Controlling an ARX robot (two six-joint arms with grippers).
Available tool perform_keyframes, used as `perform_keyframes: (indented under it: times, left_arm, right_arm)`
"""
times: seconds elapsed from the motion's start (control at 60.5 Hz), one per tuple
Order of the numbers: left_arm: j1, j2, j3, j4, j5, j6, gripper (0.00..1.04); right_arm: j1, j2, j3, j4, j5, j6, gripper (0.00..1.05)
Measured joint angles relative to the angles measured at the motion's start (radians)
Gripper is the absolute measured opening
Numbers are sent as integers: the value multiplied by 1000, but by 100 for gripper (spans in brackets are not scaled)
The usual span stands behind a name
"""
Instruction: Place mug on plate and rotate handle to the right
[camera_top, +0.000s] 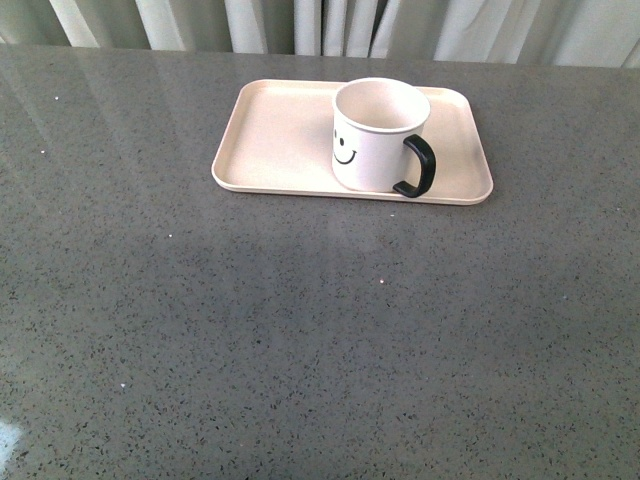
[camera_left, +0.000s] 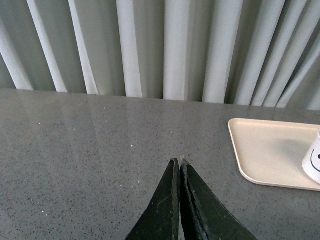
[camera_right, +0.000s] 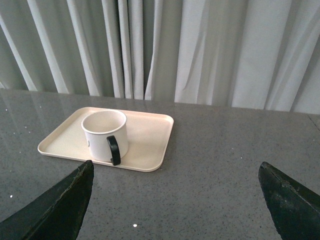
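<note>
1. The left gripper (camera_left: 179, 163) is closed. Its two black fingers (camera_left: 162, 205) are pressed together tip to tip with nothing between them, and bare grey table (camera_left: 90, 150) lies beyond the tips.
2. The right gripper (camera_right: 175, 165) is spread wide and empty, its dark fingers (camera_right: 65, 205) far apart. The mug and plate lie well ahead of them.
3. The mug (camera_top: 375, 140) stands upright and empty on the plate (camera_top: 270, 130), touched by neither gripper. In the front view it sits on the plate's 3 o'clock half.
4. The handle (camera_top: 422, 165) points to about 4 o'clock from the mug's centre, to the right and slightly toward the robot. Its lower end is close to the plate's near rim.
5. The black smiley face (camera_top: 343, 150) shows on the mug's side at about 8 o'clock.
6. The plate lies flat toward 12 o'clock on the table, long side running across, and its 9 o'clock half is bare.
7. A pale pleated curtain (camera_top: 300, 25) hangs behind the table's far edge.
</note>
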Motion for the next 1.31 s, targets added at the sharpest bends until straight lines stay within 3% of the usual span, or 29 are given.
perform_keyframes:
  times: [0.645, 1.025, 1.157, 1.306]
  left_arm:
    - [0, -354, -1, -336, 0, 0, 1]
    - [0, -462, -1, -446, 0, 0, 1]
    - [0, -603, 0, -613, 0, 0, 1]
    - [1, -621, 0, -622, 0, 0, 1]
  right_arm:
    - [0, 0, 0, 0, 0, 0, 96]
    - [0, 0, 0, 0, 0, 0, 96]
    - [0, 0, 0, 0, 0, 0, 96]
    - [0, 0, 0, 0, 0, 0, 96]
